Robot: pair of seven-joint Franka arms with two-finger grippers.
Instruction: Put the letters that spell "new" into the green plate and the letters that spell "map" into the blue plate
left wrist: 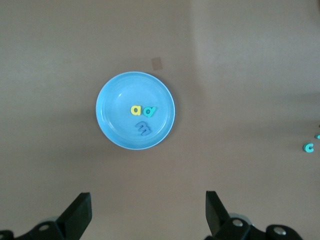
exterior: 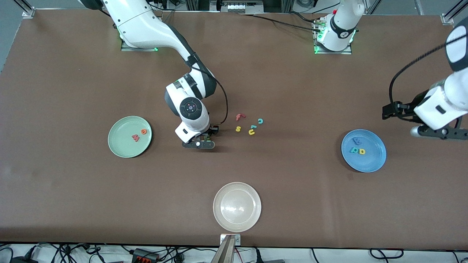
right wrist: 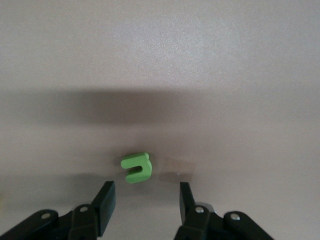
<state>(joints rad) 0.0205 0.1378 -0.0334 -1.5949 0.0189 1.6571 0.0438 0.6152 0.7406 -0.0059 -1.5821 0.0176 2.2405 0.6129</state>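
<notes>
Green plate (exterior: pixel 120 146) holds orange e (exterior: pixel 144 131) and salmon-red w (exterior: pixel 135 137).

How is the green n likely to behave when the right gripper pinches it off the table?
The green n looks like a small, thick foam piece lying flat, so probably very light and slightly squashy. Its flat faces mean it should not roll, though a fingertip could nudge it along the table. The right gripper stands open beside it.

Brown matte counter (exterior: pixel 73 204) fills the view, lit evenly from above with soft shadows. Metal frame posts (exterior: pixel 25 9) at its corners. Pale floor (exterior: pixel 329 255) along the near edge, strewn with black cables (exterior: pixel 84 252).
</notes>
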